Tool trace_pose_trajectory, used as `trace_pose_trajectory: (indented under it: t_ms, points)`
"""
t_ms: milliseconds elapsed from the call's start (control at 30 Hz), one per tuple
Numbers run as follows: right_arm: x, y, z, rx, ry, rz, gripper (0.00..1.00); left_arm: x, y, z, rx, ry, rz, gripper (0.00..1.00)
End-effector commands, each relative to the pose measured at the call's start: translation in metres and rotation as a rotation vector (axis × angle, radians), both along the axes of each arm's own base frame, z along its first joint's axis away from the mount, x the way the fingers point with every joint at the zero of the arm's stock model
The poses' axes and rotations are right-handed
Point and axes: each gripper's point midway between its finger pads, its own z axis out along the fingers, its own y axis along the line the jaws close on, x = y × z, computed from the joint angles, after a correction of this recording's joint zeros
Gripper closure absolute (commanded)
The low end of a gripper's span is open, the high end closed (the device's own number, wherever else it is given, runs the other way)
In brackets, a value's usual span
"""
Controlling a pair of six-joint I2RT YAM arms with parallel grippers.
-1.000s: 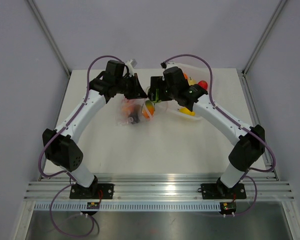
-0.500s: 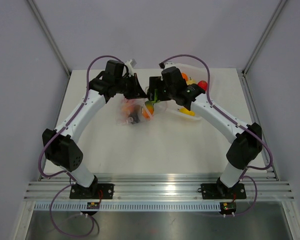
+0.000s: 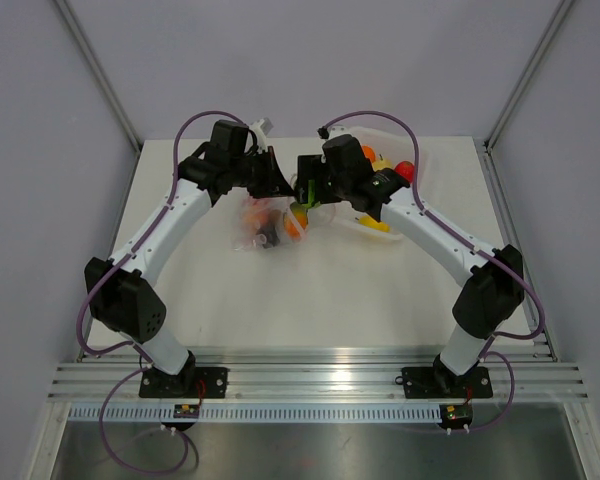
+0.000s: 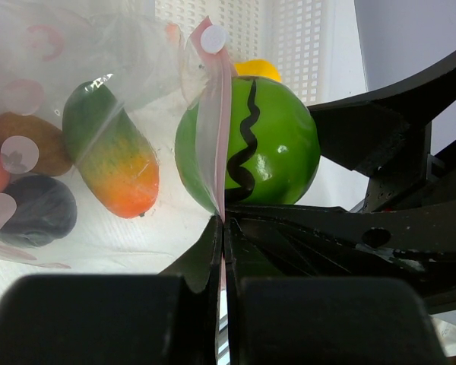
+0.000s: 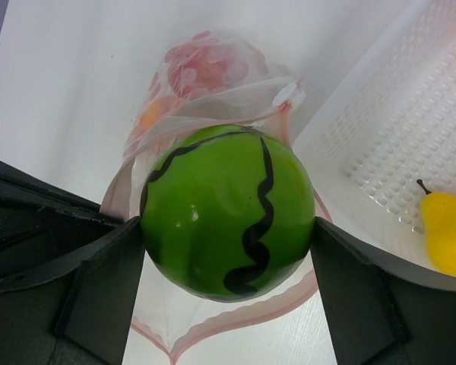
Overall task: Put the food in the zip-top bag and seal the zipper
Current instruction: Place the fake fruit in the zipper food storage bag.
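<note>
My left gripper (image 4: 224,224) is shut on the pink zipper (image 4: 216,129) edge of the clear zip-top bag (image 3: 260,225) and holds the mouth open. My right gripper (image 5: 228,228) is opening around a green toy watermelon (image 5: 228,213) with black wavy stripes, just above the open bag mouth (image 5: 235,319). The watermelon also shows in the left wrist view (image 4: 277,144), right behind the zipper edge. Inside the bag lie a green-orange fruit (image 4: 110,152), a brown one (image 4: 26,141) and a dark one (image 4: 30,209). In the top view both grippers (image 3: 280,185) (image 3: 305,195) meet at the table's far middle.
A translucent white tray (image 5: 395,114) stands right of the bag and holds a yellow pear (image 5: 444,236). More fruits, red and orange, lie in the tray (image 3: 405,170) behind the right arm. The back wall is close behind.
My right gripper has barely moved but has opened slightly wider around the watermelon. The left arm has held still.
</note>
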Motion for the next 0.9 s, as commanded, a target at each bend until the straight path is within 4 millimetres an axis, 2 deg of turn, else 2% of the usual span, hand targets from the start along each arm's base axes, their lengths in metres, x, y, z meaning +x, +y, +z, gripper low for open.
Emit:
trace_pose_trajectory:
  t_ms: [0,33,167,567,667,767,867]
  points:
    - [-0.001,0.002,0.031,0.049,-0.071,0.001,0.10,0.001,-0.006,0.022,-0.043,-0.054,-0.025,1.00]
    - [-0.001,0.002,0.032,0.052,-0.070,-0.001,0.06,0.000,-0.006,0.023,-0.044,-0.055,-0.027,1.00]
    - [-0.002,0.005,0.027,0.053,-0.052,0.007,0.02,0.000,-0.006,0.024,-0.043,-0.059,-0.025,1.00]
    - [-0.006,-0.008,0.040,0.051,-0.092,-0.021,0.02,0.000,-0.006,0.024,-0.043,-0.059,-0.025,1.00]
    - [-0.007,-0.019,0.050,0.032,-0.130,-0.050,0.03,0.000,-0.006,0.024,-0.043,-0.059,-0.025,1.00]
    - [-0.008,-0.039,0.067,0.006,-0.179,-0.109,0.06,0.000,-0.006,0.025,-0.045,-0.059,-0.023,1.00]
    - [-0.007,-0.062,0.070,-0.032,-0.196,-0.163,0.09,0.001,-0.006,0.026,-0.046,-0.064,-0.024,1.00]
